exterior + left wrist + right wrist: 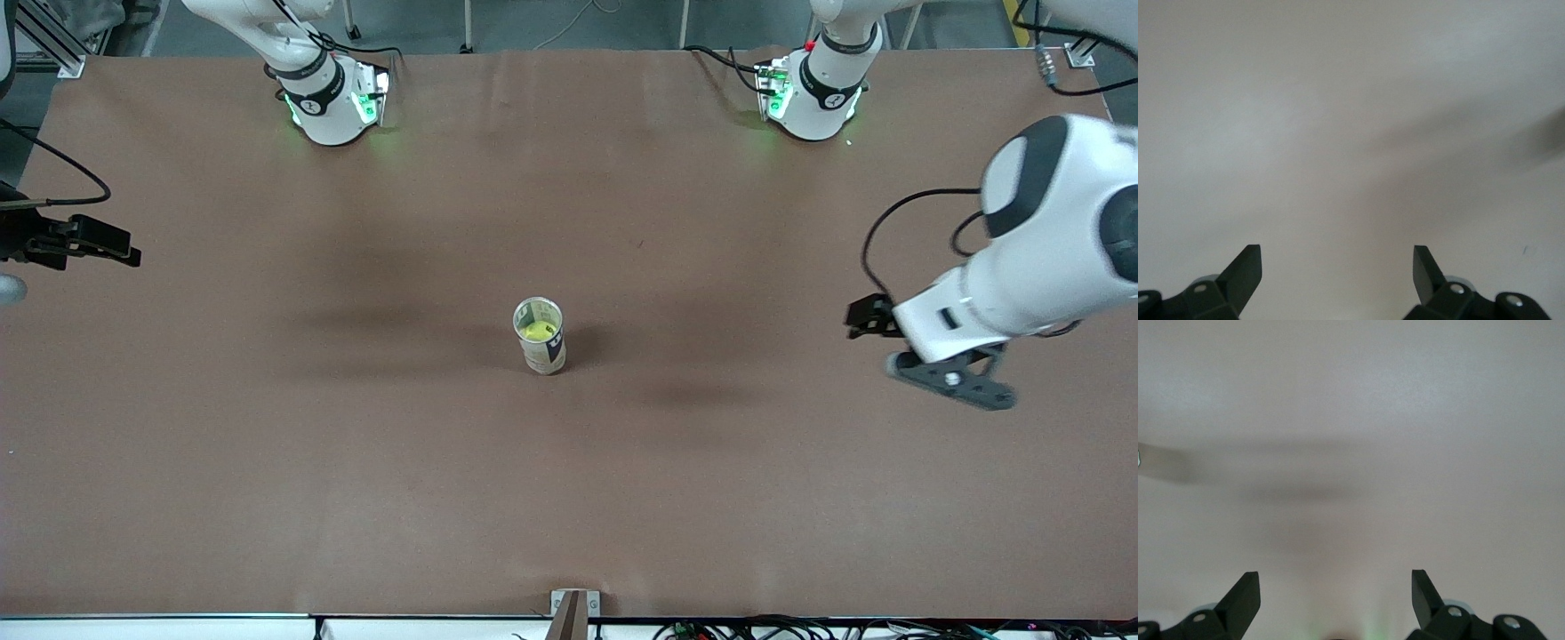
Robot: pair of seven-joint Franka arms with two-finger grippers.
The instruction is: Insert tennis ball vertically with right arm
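Observation:
A tube-shaped can (544, 351) stands upright on the brown table, about midway between the two arms. A yellow-green tennis ball (537, 331) sits inside it, seen through the open top. My right gripper (120, 252) is up at the right arm's end of the table, well away from the can. The right wrist view shows it open and empty (1336, 587) over bare table. My left gripper (956, 382) hangs over the left arm's end of the table. The left wrist view shows it open and empty (1337, 267).
The brown table cover (356, 462) spreads wide around the can. The two arm bases (333, 102) (813, 93) with green lights stand along the table edge farthest from the front camera. A small bracket (573, 609) sits at the nearest edge.

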